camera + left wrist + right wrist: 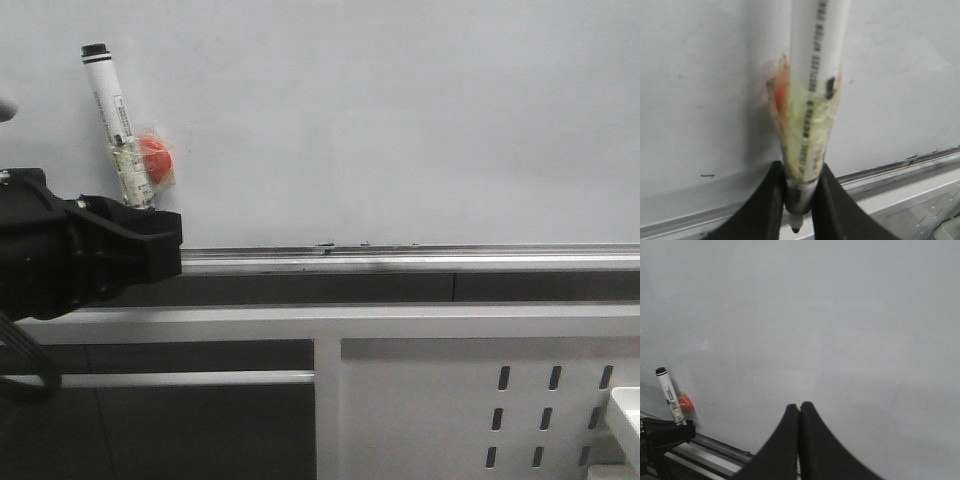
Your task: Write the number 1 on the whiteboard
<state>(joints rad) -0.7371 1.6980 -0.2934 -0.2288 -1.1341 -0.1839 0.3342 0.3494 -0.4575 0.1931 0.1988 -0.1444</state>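
My left gripper (150, 212) is shut on a white marker pen (118, 120) wrapped in clear tape, with a red-orange blob (157, 157) taped to its side. The pen stands tilted, close against the whiteboard (400, 120), its black-capped end up. In the left wrist view the fingers (767, 200) of the left gripper (800, 195) clamp the pen (812, 75) near its narrow dark end. My right gripper (799, 407) is shut with nothing in it, facing the bare whiteboard (840, 315). From there the pen (669, 395) shows far off to one side. The number 1 is out of view.
A metal ledge rail (400, 258) runs along the board's lower edge, with tiny dark specks on it. Below it are a white frame bar (300, 322) and a white perforated panel (480, 400). A white corner (625, 410) shows at the far right.
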